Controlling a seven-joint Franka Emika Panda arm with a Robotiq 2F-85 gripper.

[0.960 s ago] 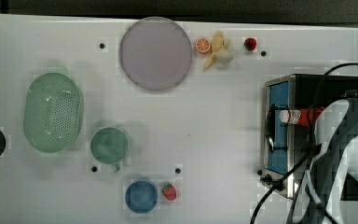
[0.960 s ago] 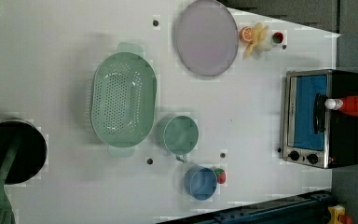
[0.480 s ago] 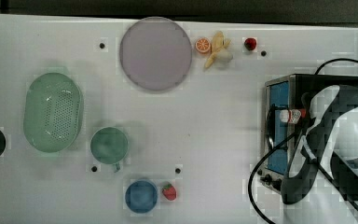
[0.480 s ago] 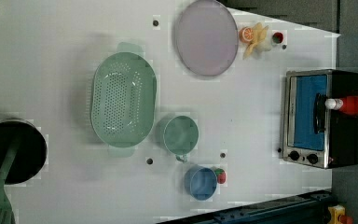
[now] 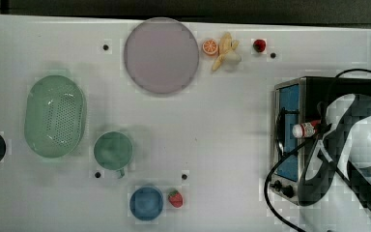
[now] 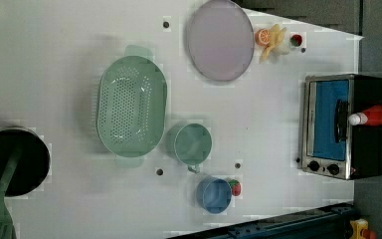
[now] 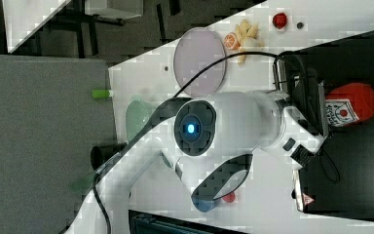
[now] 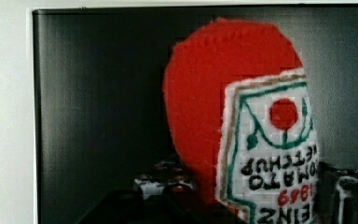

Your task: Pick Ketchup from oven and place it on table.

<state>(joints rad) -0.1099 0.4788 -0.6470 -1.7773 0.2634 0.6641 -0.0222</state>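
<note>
Top view: the ketchup (image 5: 305, 129) lies atop the oven (image 5: 290, 96) at the surface's (image 5: 222, 121) three o'clock, under the arm; end effector state can't be told.

Even, bright overhead light washes the white table (image 5: 222, 145) with faint soft shadows beside the dishes, all views show blocky compression smear, and the wrist view's close Ketchup (image 8: 223, 116) label looks soft.

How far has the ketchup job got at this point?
Done: the arm has reached the ketchup bottle, which lies on top of the black toaster oven. In hand: the wrist view looks at the bottle's label close up, a grasp not confirmed. Left: lift the bottle and set it on the white table.
</note>
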